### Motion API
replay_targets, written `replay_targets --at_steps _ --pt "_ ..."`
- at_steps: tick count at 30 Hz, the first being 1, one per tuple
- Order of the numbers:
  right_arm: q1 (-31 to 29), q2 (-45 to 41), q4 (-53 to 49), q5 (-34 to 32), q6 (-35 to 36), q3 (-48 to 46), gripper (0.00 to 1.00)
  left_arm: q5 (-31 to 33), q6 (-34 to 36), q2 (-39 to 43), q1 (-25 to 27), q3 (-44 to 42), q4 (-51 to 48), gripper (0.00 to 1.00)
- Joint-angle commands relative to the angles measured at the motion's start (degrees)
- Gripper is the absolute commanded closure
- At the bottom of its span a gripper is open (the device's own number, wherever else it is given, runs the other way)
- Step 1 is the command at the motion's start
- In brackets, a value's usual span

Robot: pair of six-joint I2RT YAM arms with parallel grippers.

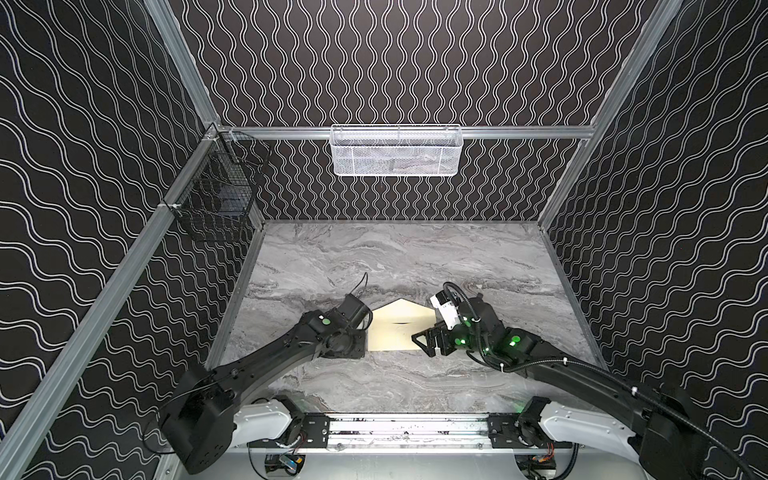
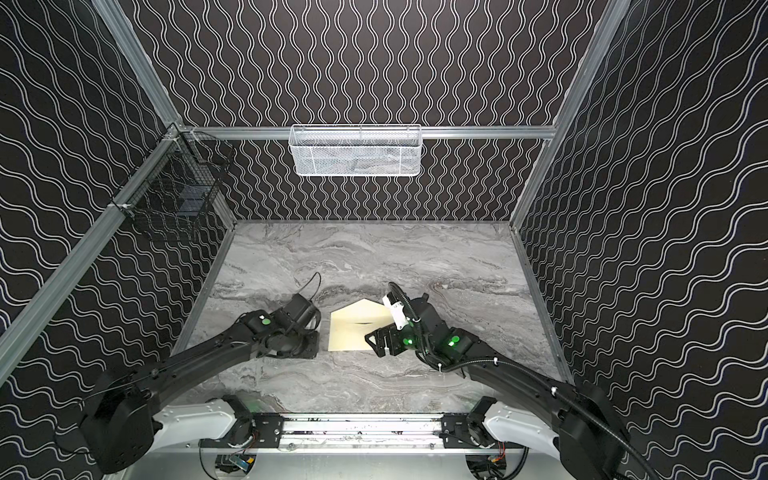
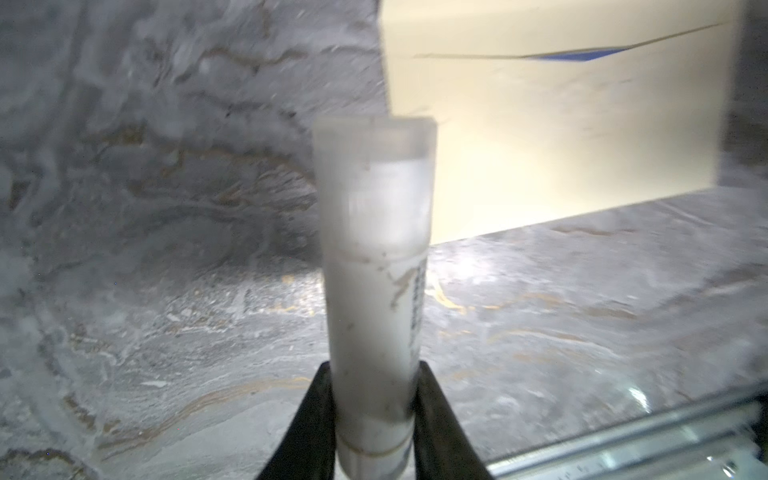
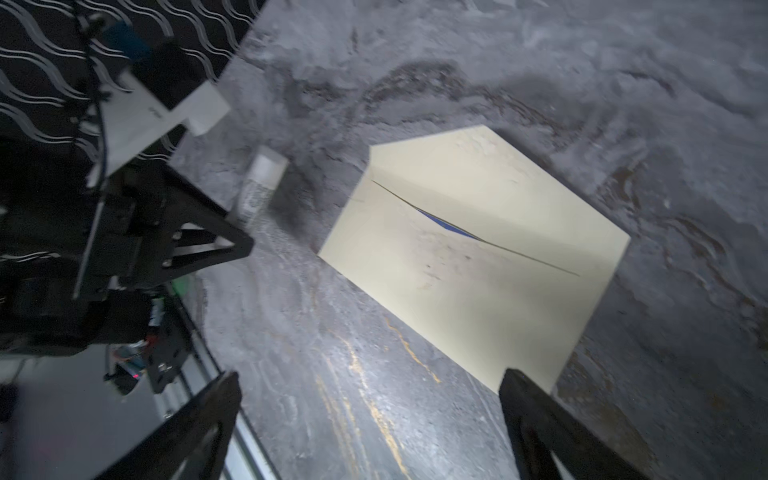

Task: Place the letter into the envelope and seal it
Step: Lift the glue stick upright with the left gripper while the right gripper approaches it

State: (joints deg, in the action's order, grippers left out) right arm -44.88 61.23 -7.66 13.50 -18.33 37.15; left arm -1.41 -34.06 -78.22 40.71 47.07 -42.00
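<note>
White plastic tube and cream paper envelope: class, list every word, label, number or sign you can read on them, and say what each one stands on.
White plastic tube: a strip of dark print runs along its side, too blurred to read in either wrist view.
Cream paper envelope: no writing shows on the face in view.
Nothing here can be quoted.

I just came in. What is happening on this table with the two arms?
Two robot arms are working on a cream envelope that lies flat on the marble table. The letter is already inside; only a blue edge shows at the opening. The flap is open, so nothing is sealed yet. The left gripper is closed on a white tube beside the envelope. The right gripper is open and empty, near one corner of the envelope.
</note>
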Motion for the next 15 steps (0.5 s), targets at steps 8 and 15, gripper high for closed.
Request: replay_targets --at_steps 8,15 --pt "5.9 -2.0 4.4 29.3 6.4 3.5 0.16 -20.6 26.2 9.0 1.1 6.3 2.3 0.90" --pt "8.8 1.3 9.4 39.6 4.6 5.2 0.25 -31.5 34.4 12.1 1.6 2.9 8.3 1.00"
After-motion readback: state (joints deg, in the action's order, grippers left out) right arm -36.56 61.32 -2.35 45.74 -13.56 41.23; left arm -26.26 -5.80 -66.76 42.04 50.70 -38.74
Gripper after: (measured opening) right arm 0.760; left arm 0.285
